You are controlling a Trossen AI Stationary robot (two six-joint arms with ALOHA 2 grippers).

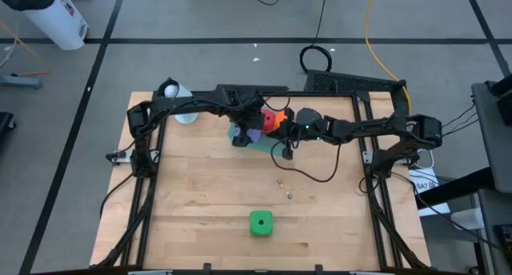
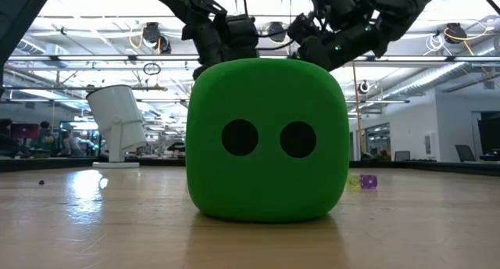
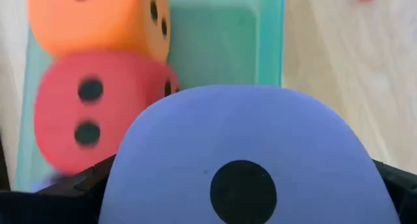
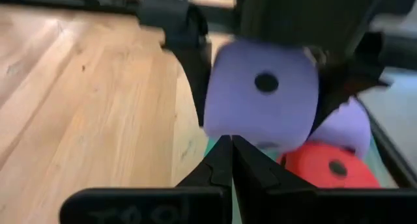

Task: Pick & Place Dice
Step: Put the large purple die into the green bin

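Observation:
My left gripper point(image 3: 244, 204) holds a purple die point(image 3: 241, 159) above the teal tray point(image 3: 221, 48) at the table's far middle. In the tray lie an orange die point(image 3: 98, 22), a red die point(image 3: 91, 113) and a second purple die point(image 4: 348, 126). My right gripper point(image 4: 231, 155) is shut with nothing between its fingers. It hangs over the tray's right end, pointing at the held die. A green die point(image 1: 261, 223) rests on its bottom face near the table's front edge and fills the low view. My left gripper pinches the purple die between its two fingers point(image 4: 195, 68), one on each of two opposite sides point(image 4: 215, 87). The fingers slant down on it from above. The die hangs clear over the tray, its one-pip face point(image 4: 266, 82) toward my right gripper.
A white object point(image 1: 174, 91) stands at the table's far left corner. Small specks point(image 1: 280, 181) lie on the wood between the tray and the green die. A tiny purple die point(image 2: 367, 181) shows in the low view. Bare wood lies left and right of the green die.

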